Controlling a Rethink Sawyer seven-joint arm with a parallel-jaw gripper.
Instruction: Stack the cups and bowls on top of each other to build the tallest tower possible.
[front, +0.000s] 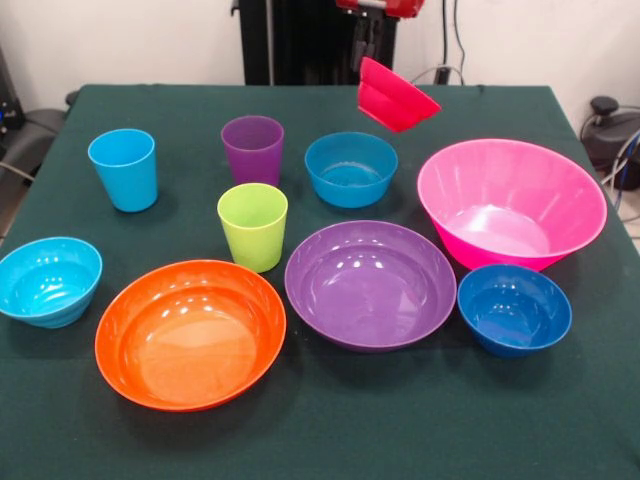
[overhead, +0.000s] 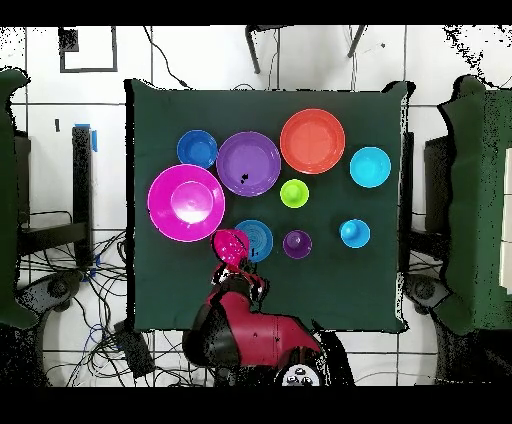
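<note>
My gripper (front: 372, 55) comes down from the top edge and is shut on the rim of the red bowl (front: 396, 97). It holds the bowl tilted in the air, above and just right of the blue bowl (front: 350, 168). From overhead, the red bowl (overhead: 231, 245) overlaps the blue bowl's (overhead: 258, 240) edge. The light blue cup (front: 123, 168), purple cup (front: 252, 148) and lime green cup (front: 252, 226) stand upright and apart. The cyan bowl (front: 48, 280) sits at the left and the dark blue bowl (front: 513, 308) at the right. No piece rests on another.
The wide orange bowl (front: 190, 333) and wide purple bowl (front: 370, 283) lie side by side near the front. The big pink bowl (front: 510, 203) stands at the right, close to the held bowl. The green table cloth (front: 320, 430) covers the table.
</note>
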